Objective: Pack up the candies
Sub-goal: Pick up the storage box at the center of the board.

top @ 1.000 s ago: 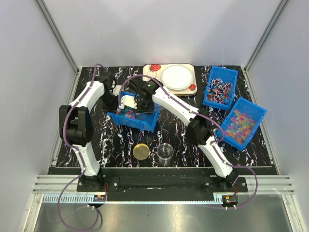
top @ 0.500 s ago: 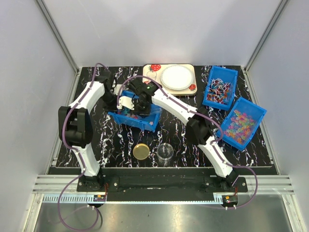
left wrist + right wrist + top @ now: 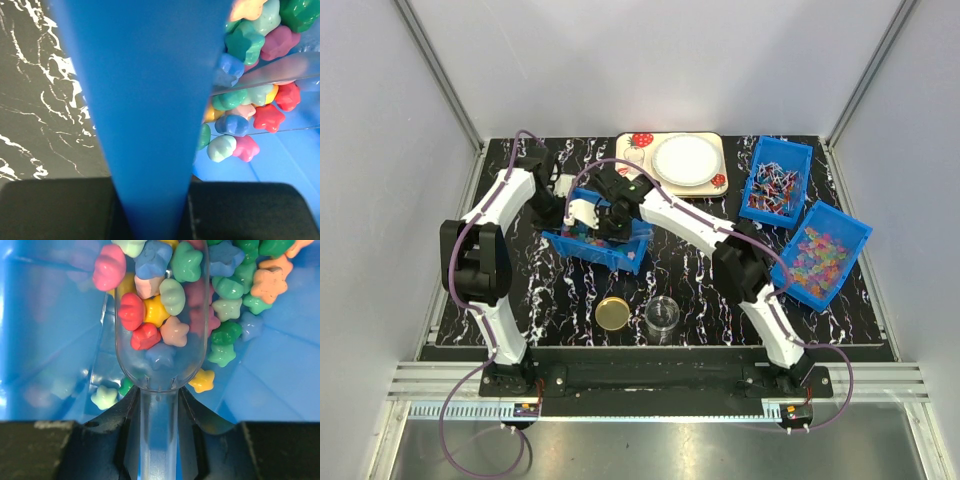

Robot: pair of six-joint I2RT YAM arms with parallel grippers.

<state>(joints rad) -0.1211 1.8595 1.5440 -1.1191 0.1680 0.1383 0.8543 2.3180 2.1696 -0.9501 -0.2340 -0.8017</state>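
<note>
The candies (image 3: 227, 290) are small star-shaped sweets in mixed bright colours, piled in a blue bin (image 3: 620, 256) left of the table's centre. My left gripper (image 3: 548, 214) is shut on the bin's left wall (image 3: 150, 115), which fills the gap between its jaws (image 3: 152, 212), and the bin looks tipped. My right gripper (image 3: 611, 222) reaches into the bin, shut on the handle of a clear plastic scoop (image 3: 160, 320). The scoop's bowl holds several candies (image 3: 150, 310) and lies among the pile. In the left wrist view the scoop (image 3: 280, 67) crosses the candies (image 3: 250, 42).
A gold lid (image 3: 613, 313) and a clear round jar (image 3: 662, 314) sit near the front edge. A tray with a white plate (image 3: 686, 160) lies at the back. Two more blue bins stand right: one of stick sweets (image 3: 776, 186), one of translucent pastel sweets (image 3: 818, 254).
My right gripper has pushed the scoop slightly forward and down into the candies. The blue bin has stayed about where it was. The left gripper keeps its hold on the wall.
</note>
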